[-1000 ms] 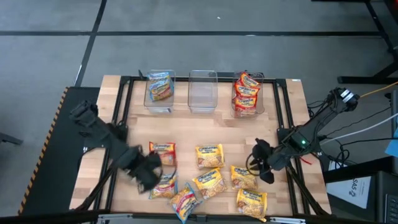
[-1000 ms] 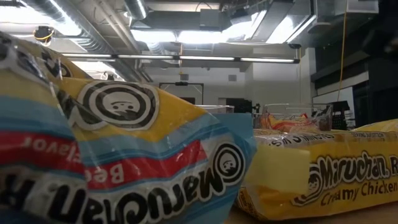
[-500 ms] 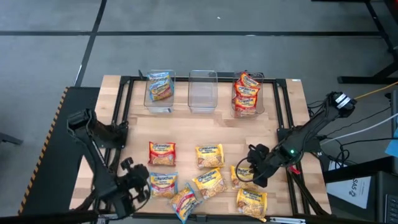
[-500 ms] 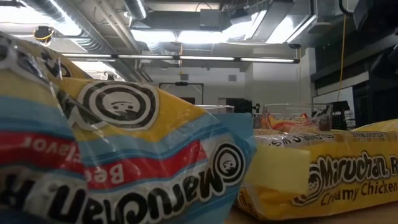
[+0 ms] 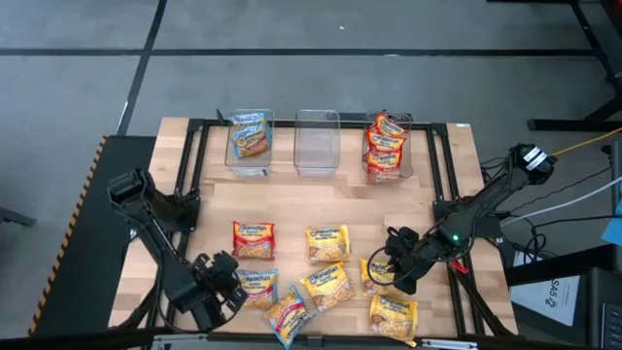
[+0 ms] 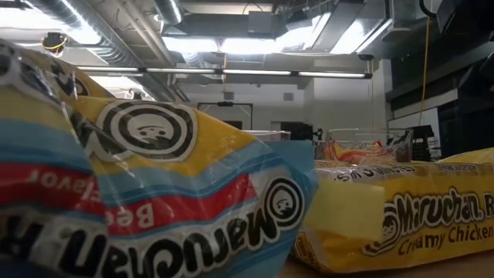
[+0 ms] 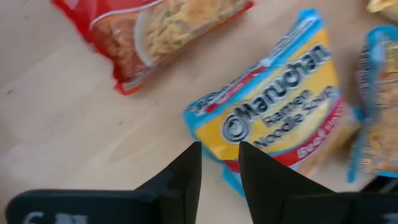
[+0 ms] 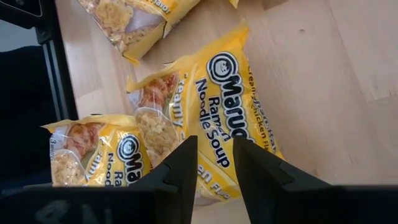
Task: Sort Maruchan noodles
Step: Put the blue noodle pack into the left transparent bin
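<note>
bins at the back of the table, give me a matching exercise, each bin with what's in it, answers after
Column one:
1. left bin
2. middle bin
3. right bin

Column two:
A. red-trimmed packets stacked inside
B. no packet inside
C. two blue-trimmed packets

Pairs: 1-C, 2-B, 3-A
</note>
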